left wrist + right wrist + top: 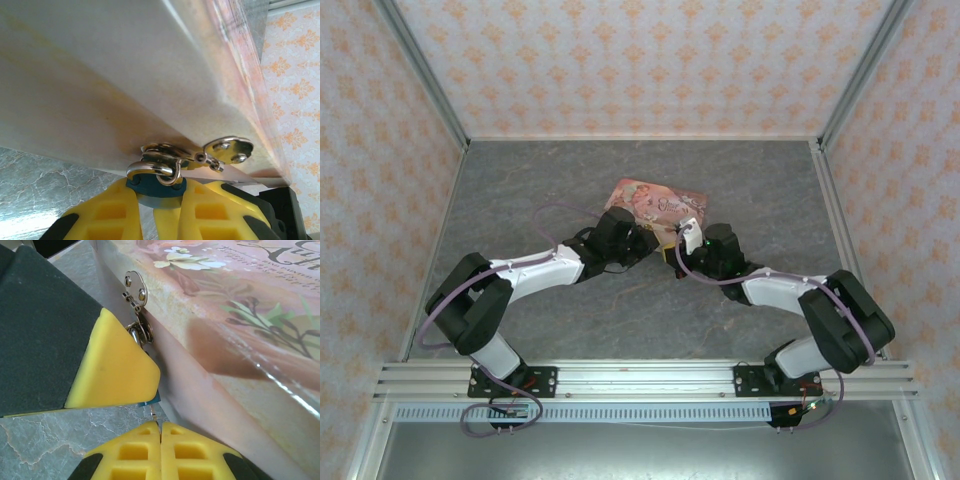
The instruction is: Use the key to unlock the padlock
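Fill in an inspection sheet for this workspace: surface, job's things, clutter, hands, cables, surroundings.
Surface: grey marbled table.
Job's things: teal padlock hooked to the hasp of the pink box; thin key just below the padlock.
Clutter: nothing seen.
Hands: left hand shut on the padlock; right hand shut, apparently on the key.
Cables: purple cables run along both arms.
Surroundings: orange-patterned walls; metal rail at the near edge.
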